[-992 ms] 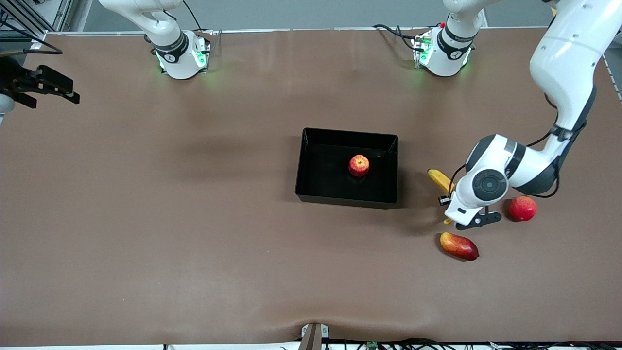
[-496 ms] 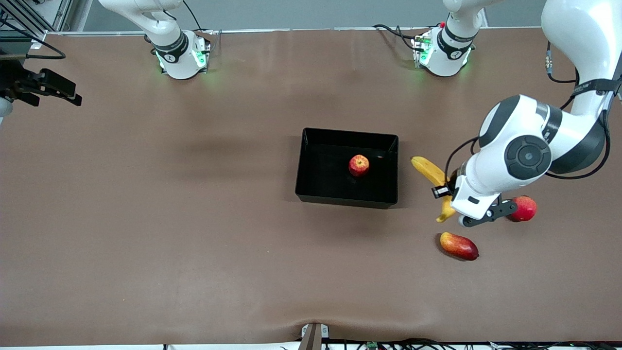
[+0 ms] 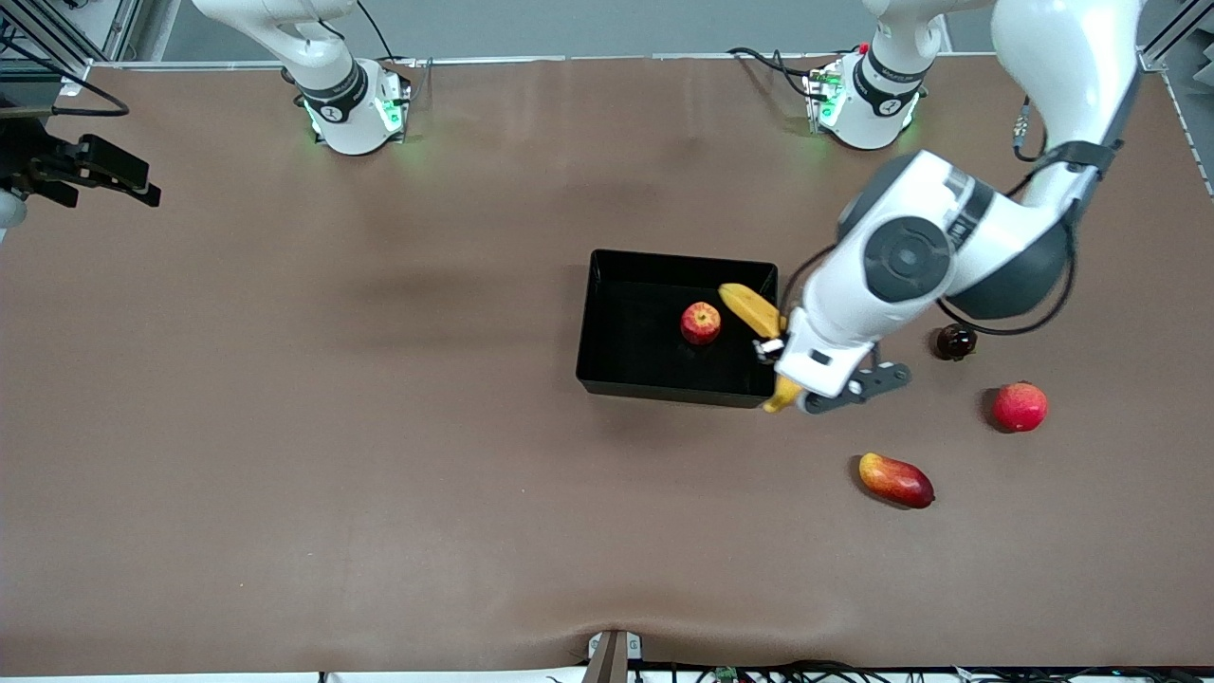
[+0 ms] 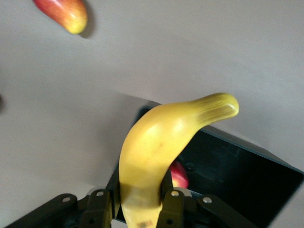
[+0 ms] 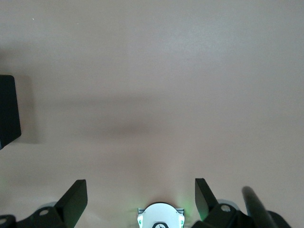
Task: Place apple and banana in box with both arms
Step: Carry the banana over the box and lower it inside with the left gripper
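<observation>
The black box [image 3: 664,258] stands mid-table with the apple [image 3: 700,323] in it. My left gripper [image 3: 780,359] is shut on the banana [image 3: 749,308] and holds it in the air over the box's wall at the left arm's end. One tip is over the box's inside and the other over its near corner. In the left wrist view the banana [image 4: 161,152] sits between the fingers [image 4: 173,209], with the apple [image 4: 179,176] and the box [image 4: 247,175] below. My right gripper [image 3: 95,171] waits open and empty over the right arm's end of the table [image 5: 140,197].
A red-yellow mango [image 3: 895,480] lies nearer the front camera than the box, toward the left arm's end, and shows in the left wrist view [image 4: 64,14]. A pinkish-red round fruit [image 3: 1020,406] and a small dark fruit [image 3: 954,341] lie farther toward that end.
My left gripper lifted the banana off the table beside the round fruit and carried it to the box's edge. The small dark fruit came into view. The right gripper stayed put.
</observation>
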Tool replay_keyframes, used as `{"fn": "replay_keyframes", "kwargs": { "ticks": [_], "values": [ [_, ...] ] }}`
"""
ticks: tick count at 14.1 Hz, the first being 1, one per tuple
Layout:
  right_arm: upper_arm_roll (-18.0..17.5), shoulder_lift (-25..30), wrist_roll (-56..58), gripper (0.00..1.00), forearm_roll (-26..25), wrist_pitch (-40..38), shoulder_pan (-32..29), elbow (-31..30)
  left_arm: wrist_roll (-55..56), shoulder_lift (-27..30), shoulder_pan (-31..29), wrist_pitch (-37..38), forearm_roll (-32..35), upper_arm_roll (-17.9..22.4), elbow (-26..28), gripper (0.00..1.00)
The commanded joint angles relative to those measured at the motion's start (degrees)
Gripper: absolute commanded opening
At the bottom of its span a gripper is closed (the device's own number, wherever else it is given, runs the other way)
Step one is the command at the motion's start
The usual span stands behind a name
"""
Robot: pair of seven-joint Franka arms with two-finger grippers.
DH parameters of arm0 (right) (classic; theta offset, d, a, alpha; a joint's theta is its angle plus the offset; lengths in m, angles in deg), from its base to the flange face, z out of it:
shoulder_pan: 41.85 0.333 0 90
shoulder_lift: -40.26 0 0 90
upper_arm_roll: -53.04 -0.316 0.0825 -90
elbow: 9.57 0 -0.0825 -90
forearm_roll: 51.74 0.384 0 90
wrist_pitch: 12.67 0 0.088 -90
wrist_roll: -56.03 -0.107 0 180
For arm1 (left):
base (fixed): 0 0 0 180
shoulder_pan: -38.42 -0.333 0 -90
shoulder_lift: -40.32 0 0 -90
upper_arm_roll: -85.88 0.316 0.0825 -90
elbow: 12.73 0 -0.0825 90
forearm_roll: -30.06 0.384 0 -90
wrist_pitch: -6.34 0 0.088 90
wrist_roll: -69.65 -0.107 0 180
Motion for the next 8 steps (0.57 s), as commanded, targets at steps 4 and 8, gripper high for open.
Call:
{"fn": "replay_keyframes", "kwargs": {
  "ticks": [4, 8],
  "values": [
    [-0.2, 1.2, -0.9, 1.0, -1.0, -1.0, -0.8, -1.3, 3.4, -3.2, 6.6, -0.8, -0.4, 0.5, -4.6, 0.0],
    [-0.2, 1.1, -0.9, 1.0, -0.9, -0.6, -0.8, -1.3, 3.6, -3.7, 8.5, -1.3, -0.3, 1.3, -4.5, 0.0]
  ]
}}
